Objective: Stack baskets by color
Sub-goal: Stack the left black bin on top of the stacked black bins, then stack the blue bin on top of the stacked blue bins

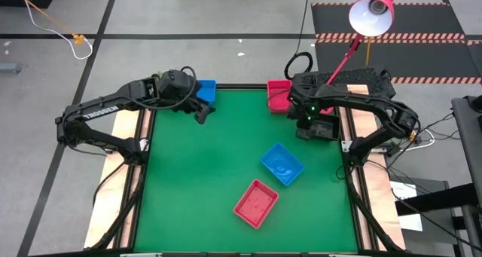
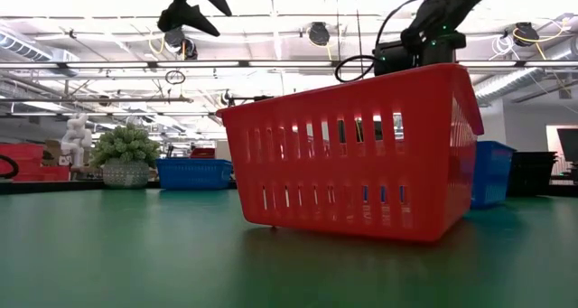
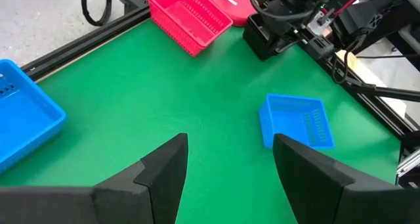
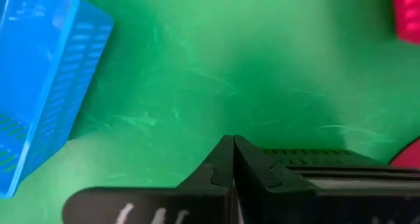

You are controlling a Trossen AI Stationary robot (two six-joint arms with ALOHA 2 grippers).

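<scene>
The blue basket (image 1: 282,164) looks light, stiff and thin-walled, best pinched by its rim, while the right gripper (image 4: 233,159) is closed, apparently on nothing, and the left gripper (image 3: 230,161) gapes empty.

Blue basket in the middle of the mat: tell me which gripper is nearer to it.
Right. The right gripper, shut, hangs just up and to the right of the blue basket in the high view. The left gripper, open, is farther off, near the mat's far left corner.

2 baskets (image 1: 282,164) mid-table side by side, 2 more (image 1: 205,90) at far edge corners
</scene>
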